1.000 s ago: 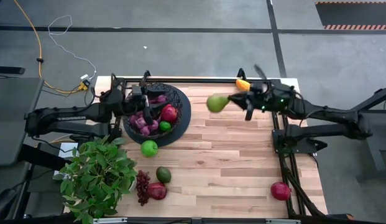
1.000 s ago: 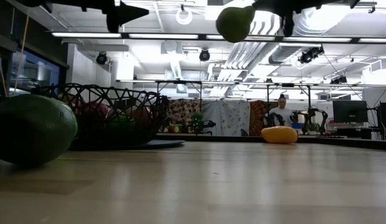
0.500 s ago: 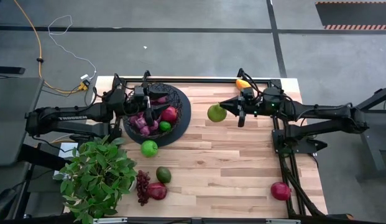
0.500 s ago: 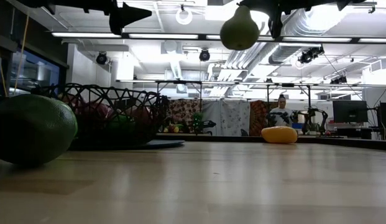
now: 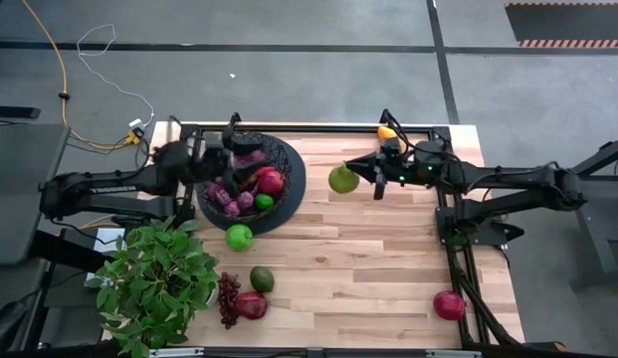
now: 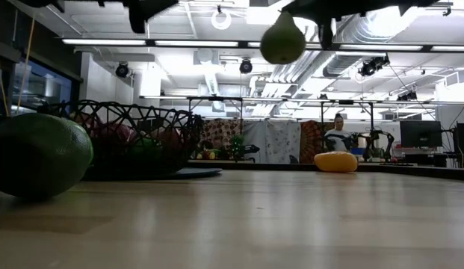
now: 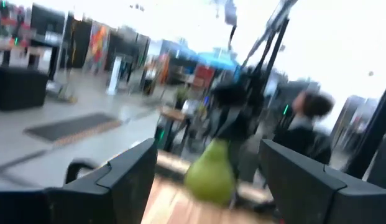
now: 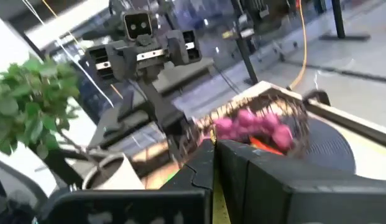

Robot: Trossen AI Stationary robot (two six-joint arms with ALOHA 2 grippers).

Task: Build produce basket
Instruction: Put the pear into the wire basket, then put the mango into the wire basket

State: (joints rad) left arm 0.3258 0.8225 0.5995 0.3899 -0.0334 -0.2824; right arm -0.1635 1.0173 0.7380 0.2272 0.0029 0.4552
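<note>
At the left of the table the left gripper point(image 5: 232, 169) hovers over the basket point(image 5: 289, 159), fingers parted and holding nothing. The basket sits at the far left of the tabletop and already holds purple bulbs point(image 5: 232, 201), a red pomegranate point(image 5: 271, 181) and a small green fruit point(image 5: 264, 202).

To the right, past the basket's rim, a green pear point(image 5: 342, 179) hangs in the air, well above the wood in the low view, narrow end up. The right gripper point(image 5: 376, 177) has its fingers closed tight on the pear's narrow end; the exact hold is hard to see. The pear lies just left of that gripper, between it and the basket, so the carry appears to run leftward along the far side of the table. The left wrist view looks straight across at the pear, showing the two grippers facing each other with the fruit between them.

The right arm is clearly the nearer to the pear. Judging from this, the basket's open middle is what the pear must clear the rim to reach.
</note>
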